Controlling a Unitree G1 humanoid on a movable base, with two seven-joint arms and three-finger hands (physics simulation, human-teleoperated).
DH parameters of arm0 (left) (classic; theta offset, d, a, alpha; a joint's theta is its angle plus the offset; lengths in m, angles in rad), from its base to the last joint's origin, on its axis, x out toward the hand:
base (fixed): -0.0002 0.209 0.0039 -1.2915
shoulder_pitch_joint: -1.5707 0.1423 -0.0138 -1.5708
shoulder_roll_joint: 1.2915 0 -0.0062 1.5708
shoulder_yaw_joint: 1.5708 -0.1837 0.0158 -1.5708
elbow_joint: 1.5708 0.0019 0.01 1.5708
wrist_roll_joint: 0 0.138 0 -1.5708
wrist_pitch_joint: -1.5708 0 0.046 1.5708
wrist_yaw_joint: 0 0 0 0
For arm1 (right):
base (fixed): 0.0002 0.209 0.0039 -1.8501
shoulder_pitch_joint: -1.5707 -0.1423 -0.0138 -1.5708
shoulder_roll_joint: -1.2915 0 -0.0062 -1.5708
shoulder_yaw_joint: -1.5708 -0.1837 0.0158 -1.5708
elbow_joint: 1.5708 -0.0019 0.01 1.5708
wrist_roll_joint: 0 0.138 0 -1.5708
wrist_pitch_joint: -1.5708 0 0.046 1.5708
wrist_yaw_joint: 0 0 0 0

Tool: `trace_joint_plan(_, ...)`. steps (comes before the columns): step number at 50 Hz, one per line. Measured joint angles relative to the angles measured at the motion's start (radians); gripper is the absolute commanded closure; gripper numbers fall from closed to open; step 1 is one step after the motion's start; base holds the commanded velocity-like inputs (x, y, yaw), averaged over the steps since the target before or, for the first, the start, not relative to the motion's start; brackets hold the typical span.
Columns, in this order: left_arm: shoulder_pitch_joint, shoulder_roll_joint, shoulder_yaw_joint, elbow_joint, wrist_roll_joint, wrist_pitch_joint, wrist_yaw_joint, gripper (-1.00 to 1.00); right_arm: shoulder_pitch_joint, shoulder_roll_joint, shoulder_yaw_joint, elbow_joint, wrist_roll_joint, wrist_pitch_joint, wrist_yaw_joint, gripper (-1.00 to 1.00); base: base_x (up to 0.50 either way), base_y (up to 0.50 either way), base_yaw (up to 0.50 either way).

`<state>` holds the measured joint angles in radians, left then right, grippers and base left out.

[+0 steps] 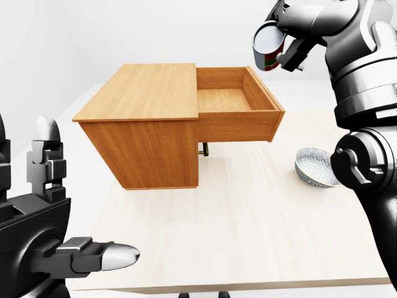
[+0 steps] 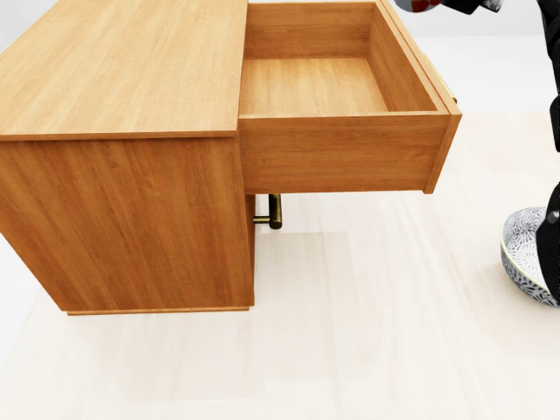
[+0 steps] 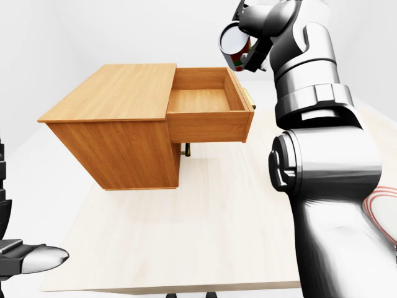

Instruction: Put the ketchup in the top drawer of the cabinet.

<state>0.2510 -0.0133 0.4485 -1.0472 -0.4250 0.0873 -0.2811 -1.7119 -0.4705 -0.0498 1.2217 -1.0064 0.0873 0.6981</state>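
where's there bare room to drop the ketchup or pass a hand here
The open top drawer is bare inside. The cabinet top is bare too, as is the table between cabinet and bowl. It is tight at the drawer's right rim, where the right hand holds the ketchup.

The robot's glossy dark grey right arm (image 3: 322,167) is made of round, smooth shells with ringed joints between them. The black blocky left hand (image 1: 56,248) has fingers of square links, and each finger (image 1: 115,256) ends in a rounded silver tip.
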Motion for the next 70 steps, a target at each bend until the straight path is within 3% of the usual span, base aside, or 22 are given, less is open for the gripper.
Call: trace_joint_plan(70, -0.014, 0.013, 0.025, 0.0, -0.031, 0.0, 0.014, -1.0, 0.072, 0.067, 0.011, 0.0, 0.015, 0.0, 0.0, 1.0, 0.0, 0.0, 0.0)
